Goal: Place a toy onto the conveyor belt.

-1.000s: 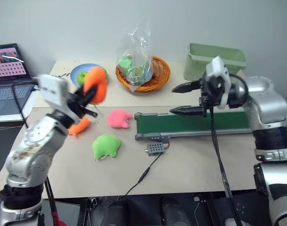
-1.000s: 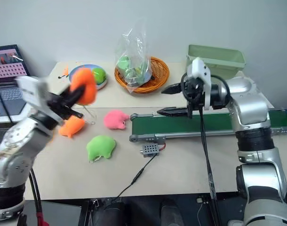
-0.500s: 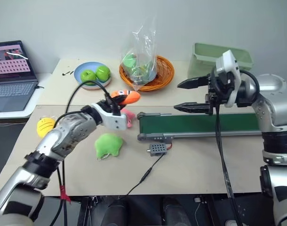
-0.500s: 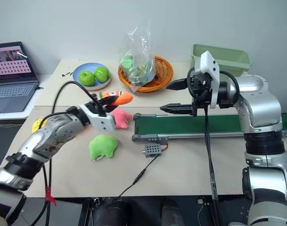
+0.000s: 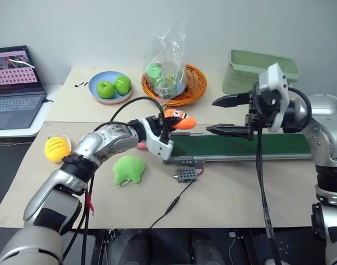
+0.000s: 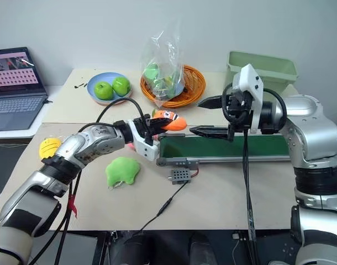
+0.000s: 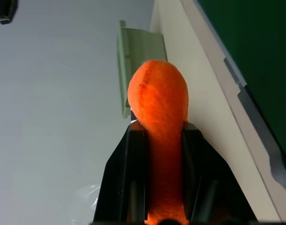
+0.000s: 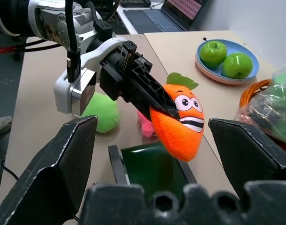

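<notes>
Left eye view takes in the pale bench (image 5: 224,193) first, with the long dark green conveyor belt (image 5: 240,148) lying across its right half, grey frame facing the robot. Behind it stand a pale green bin (image 5: 259,69), a wicker basket (image 5: 182,88) holding a clear bag of green fruit, and a blue plate (image 5: 105,94) with two green apples; a laptop (image 5: 14,88) sits far left.

Smaller things lie left of the belt's end: a lime-green plush (image 5: 130,168), a yellow round plush (image 5: 57,148), a sliver of pink plush behind the left arm, and a small grey box (image 5: 186,175) on a cable just in front of the belt frame.

The left hand (image 5: 167,122) pinches the toy (image 5: 178,120), the orange carrot plush, by the middle of its body, fingers pressed into the fabric; the toy hangs in the air just over the left end roller of the belt, not touching it. The right hand (image 5: 226,115) hovers above the belt further along, fingers spread wide and holding nothing.

My reading is that the carry is nearly finished and the placing has not begun. The next move calls for a little more reach over the green surface, a short descent, then release, keeping well clear of the right hand.
</notes>
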Motion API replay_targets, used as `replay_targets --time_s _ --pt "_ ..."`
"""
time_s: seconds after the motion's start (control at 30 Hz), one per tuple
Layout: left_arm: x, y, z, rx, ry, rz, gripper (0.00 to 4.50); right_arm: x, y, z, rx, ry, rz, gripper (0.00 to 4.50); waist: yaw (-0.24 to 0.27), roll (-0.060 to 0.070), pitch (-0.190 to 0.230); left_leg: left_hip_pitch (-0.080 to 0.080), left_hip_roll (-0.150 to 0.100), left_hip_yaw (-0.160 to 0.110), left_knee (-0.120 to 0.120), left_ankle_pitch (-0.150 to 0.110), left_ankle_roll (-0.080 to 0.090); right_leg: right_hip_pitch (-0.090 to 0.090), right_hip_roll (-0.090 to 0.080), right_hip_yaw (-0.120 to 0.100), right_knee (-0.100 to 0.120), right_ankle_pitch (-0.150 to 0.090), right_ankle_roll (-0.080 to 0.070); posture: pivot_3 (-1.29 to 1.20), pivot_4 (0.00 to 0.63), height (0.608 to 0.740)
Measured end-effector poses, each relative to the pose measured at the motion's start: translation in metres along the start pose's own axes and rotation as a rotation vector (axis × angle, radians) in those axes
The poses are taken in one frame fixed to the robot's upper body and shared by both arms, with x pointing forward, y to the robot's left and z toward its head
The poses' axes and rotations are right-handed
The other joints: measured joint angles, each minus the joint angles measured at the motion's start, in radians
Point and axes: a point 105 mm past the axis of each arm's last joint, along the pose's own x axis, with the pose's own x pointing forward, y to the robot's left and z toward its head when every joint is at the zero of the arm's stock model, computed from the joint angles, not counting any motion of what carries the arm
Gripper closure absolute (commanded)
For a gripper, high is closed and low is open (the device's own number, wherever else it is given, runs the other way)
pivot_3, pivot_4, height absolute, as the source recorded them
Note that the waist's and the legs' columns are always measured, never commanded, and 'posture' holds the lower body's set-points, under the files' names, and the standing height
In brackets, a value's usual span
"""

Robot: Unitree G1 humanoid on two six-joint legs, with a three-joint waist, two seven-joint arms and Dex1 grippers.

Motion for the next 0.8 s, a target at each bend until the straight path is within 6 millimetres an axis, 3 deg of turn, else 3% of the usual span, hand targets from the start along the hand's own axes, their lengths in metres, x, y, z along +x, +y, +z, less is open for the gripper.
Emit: replay_targets --time_s 0.1,0.5,0.6,0.8 --pt "0.008 -0.013 0.008 -0.016 -0.030 -0.051 3.64 0.000 0.003 0.002 0.002 -0.007 0.002 0.00 -0.002 0.000 0.000 0.000 0.000 0.000 0.000 0.000 0.000 0.000 0.000 0.000 0.000 0.000 0.000 0.00 0.150 0.740" --pt "0.018 -0.038 0.009 -0.043 -0.022 -0.136 3.64 0.000 0.002 0.004 -0.004 -0.007 -0.020 0.00 0.001 0.000 0.000 -0.001 0.000 -0.001 0.001 0.000 0.000 0.000 0.000 0.000 0.000 0.000 0.000 0.00 0.150 0.740" --pt "0.021 -0.042 0.014 -0.070 -0.035 -0.145 2.88 0.000 0.002 0.004 -0.004 -0.007 -0.022 0.00 0.001 0.000 0.000 -0.001 0.000 -0.001 0.002 0.000 0.000 0.000 0.000 0.000 0.001 0.000 0.000 0.00 0.150 0.740" --pt "0.020 -0.038 0.023 -0.107 -0.068 -0.151 0.54 0.000 0.001 0.002 0.002 -0.004 -0.021 0.00 -0.002 0.000 0.000 0.000 0.000 -0.001 0.002 0.000 0.000 0.000 0.000 0.000 0.001 0.000 0.000 0.00 0.150 0.740"
